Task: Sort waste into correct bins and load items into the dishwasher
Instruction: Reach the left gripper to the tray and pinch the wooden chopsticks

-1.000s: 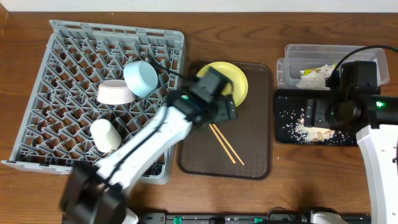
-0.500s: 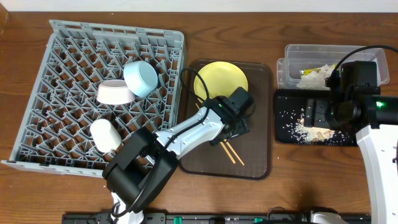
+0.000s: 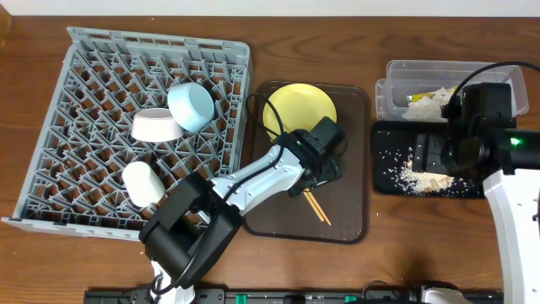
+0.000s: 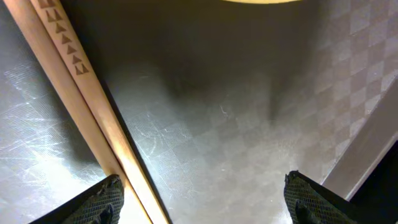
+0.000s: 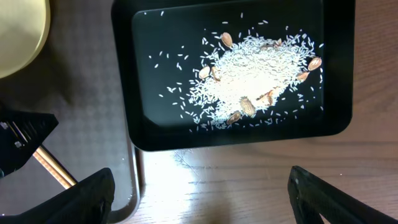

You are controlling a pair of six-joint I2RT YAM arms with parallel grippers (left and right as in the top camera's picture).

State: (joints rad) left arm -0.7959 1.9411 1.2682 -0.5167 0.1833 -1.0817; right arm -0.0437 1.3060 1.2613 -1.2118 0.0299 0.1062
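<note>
The wooden chopsticks (image 3: 317,208) lie on the brown tray (image 3: 346,203), below the yellow plate (image 3: 295,108). My left gripper (image 3: 317,176) is low over their middle and open. In the left wrist view the chopsticks (image 4: 93,106) run just inside the left fingertip (image 4: 102,202), with the left gripper (image 4: 205,205) empty. The grey rack (image 3: 101,59) holds the blue bowl (image 3: 190,105), the pink-white bowl (image 3: 156,126) and the white cup (image 3: 142,184). My right gripper (image 3: 426,156) is open above the black tray (image 3: 384,181) of rice crumbs (image 3: 409,175).
The clear tub (image 3: 396,72) behind the black tray holds crumpled white paper (image 3: 429,101). The right wrist view shows the right gripper (image 5: 205,202) over bare table, the black tray (image 5: 124,74), crumbs (image 5: 249,68), the brown tray's corner (image 5: 93,112) and the plate's edge (image 5: 18,37).
My left arm has swung from over the plate down to the chopsticks on the brown tray and settled low over them. The right arm has not moved.
</note>
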